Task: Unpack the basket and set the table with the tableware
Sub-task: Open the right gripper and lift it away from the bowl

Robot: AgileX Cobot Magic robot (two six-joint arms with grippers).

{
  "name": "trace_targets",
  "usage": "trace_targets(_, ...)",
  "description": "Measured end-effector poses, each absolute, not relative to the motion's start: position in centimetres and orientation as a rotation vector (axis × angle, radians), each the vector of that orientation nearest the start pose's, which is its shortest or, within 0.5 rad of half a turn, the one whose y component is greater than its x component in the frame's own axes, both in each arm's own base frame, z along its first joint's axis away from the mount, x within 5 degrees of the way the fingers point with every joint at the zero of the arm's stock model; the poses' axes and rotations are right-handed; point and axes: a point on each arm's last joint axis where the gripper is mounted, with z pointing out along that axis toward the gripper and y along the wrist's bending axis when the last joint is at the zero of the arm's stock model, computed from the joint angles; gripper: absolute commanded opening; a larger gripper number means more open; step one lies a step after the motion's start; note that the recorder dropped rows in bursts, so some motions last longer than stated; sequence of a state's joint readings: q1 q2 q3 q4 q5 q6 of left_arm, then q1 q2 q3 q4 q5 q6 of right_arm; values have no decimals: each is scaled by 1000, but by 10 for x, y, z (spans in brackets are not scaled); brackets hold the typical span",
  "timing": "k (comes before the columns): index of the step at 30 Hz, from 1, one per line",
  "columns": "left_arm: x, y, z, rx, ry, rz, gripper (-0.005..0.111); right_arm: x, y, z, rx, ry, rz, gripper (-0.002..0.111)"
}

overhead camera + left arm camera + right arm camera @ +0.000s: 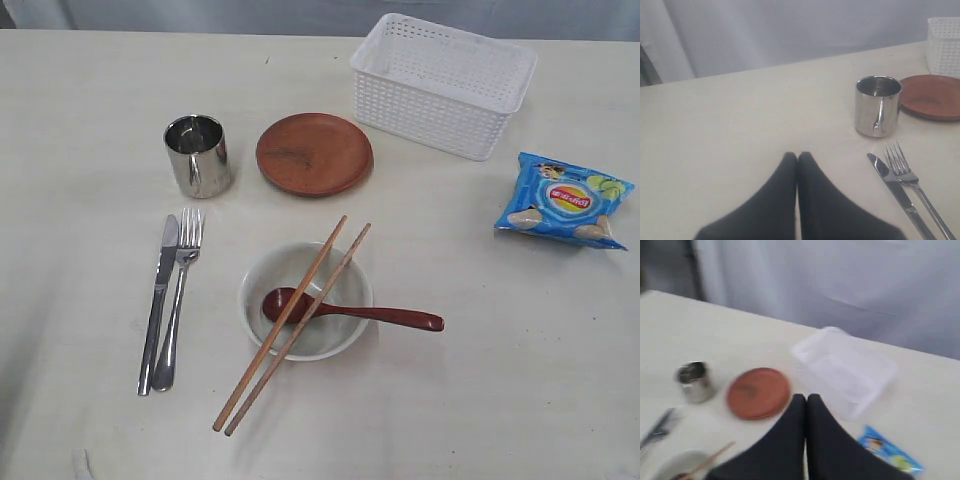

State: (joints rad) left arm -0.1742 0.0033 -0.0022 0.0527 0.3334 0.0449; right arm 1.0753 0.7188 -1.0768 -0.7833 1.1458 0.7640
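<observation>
Basket (430,118) looks empty. Steel cup (198,155), plate (314,153), knife (158,305), fork (178,300), bowl (250,292) with spoon (380,315) and chopsticks (280,323) out on table (80,100). Left pincer (797,156), right pincer (806,397) together, empty. Likely not done.

Basket (845,372) blurred (right wrist view); knife (890,180), fork (910,178) handles cut off.

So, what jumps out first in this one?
The white bowl at the front middle of the table, with two chopsticks laid across it and a dark red spoon resting inside. Then the bright blue chip bag at the right, and the white basket at the back right.
</observation>
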Motion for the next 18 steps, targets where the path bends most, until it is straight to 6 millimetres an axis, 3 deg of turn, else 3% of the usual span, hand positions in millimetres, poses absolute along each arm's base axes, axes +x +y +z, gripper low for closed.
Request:
trace_targets(4,53,-8,184,232,1803,-41,0,96,33,437,-191,1893,63,19)
trace_targets(9,53,-8,184,232,1803,-41,0,91,20,433,11,1876,173,27)
trace_targets(13,53,-8,184,232,1803,-41,0,88,20,413,123,1892,336,27)
trace_targets(18,53,-8,184,232,1803,-41,0,90,46,373,91,1931,536,27)
